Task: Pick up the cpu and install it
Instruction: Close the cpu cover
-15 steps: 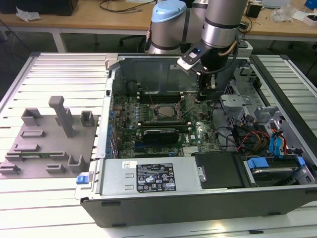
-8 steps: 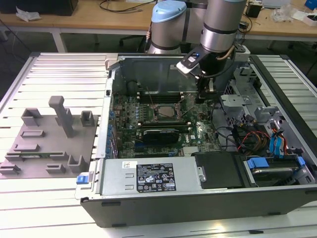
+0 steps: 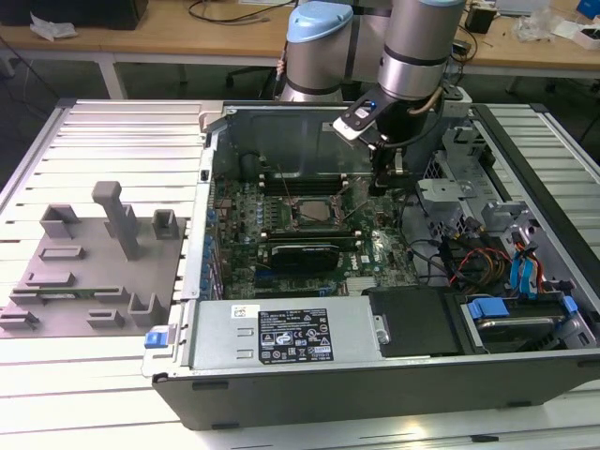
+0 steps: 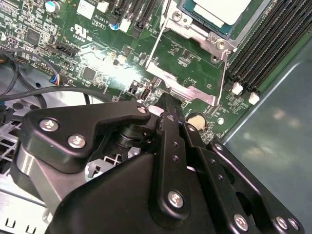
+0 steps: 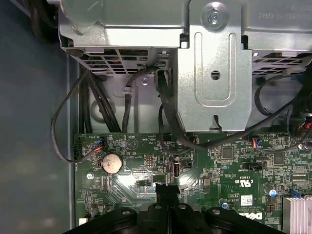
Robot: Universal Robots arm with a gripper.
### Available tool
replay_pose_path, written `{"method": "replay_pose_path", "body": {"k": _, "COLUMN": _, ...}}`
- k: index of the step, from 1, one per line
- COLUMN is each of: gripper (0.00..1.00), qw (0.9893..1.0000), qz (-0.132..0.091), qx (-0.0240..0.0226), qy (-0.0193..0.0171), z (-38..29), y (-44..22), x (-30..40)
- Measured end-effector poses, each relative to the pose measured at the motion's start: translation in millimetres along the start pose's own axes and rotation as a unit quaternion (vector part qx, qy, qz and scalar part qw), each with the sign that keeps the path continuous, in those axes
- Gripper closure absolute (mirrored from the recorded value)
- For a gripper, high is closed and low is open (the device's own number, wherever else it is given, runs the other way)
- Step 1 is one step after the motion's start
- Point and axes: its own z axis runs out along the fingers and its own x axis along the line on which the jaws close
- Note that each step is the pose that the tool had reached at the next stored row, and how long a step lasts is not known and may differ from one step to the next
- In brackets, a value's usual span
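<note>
Hand (image 5: 165,191): fingers pressed together to a thin seam in both wrist views, with nothing between them.
Hand position: in the exterior view, inside the open computer case (image 3: 375,370), near the socket and at about 2 o'clock from it. The tips are low over the motherboard (image 5: 234,175); cannot tell whether they touch it.
cpu (image 4: 222,9): silvery-white top, lying in the socket inside the metal socket frame (image 4: 187,78) in the second wrist view. It is apart from the hand and not gripped.
Memory slots (image 4: 273,39): black rows just beside the socket frame.
Coin cell (image 5: 111,163): round and silver, on the motherboard near the fingertips, not touching them.
Drive cage (image 5: 214,73): bare sheet-metal bracket past the motherboard's edge.
Cables (image 5: 73,131): black, looping from the drive cage down to the board.
Fixture plate (image 3: 84,281): grey with upright blocks, on the slatted table (image 3: 122,131), at 9 o'clock of the case in the exterior view.
</note>
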Motion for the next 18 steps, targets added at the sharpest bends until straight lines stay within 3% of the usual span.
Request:
{"method": "replay_pose_path", "body": {"k": 3, "gripper": 0.89, "qw": 1.0, "qz": 0.0, "qx": 0.0, "qy": 0.0001, "z": 0.1, "y": -3.0, "x": 0.1}}
{"method": "replay_pose_path", "body": {"k": 7, "gripper": 0.89, "qw": 1.0, "qz": 0.0, "qx": -0.001, "qy": 0.0001, "z": 0.3, "y": -21.3, "x": -0.2}}
{"method": "replay_pose_path", "body": {"k": 14, "gripper": 0.89, "qw": 1.0, "qz": 0.0, "qx": -0.0044, "qy": 0.0001, "z": 0.4, "y": -44.4, "x": -0.4}}
{"method": "replay_pose_path", "body": {"k": 18, "gripper": 0.89, "qw": 1.0, "qz": 0.0, "qx": -0.005, "qy": 0.0001, "z": 0.7, "y": -54.0, "x": -0.5}}
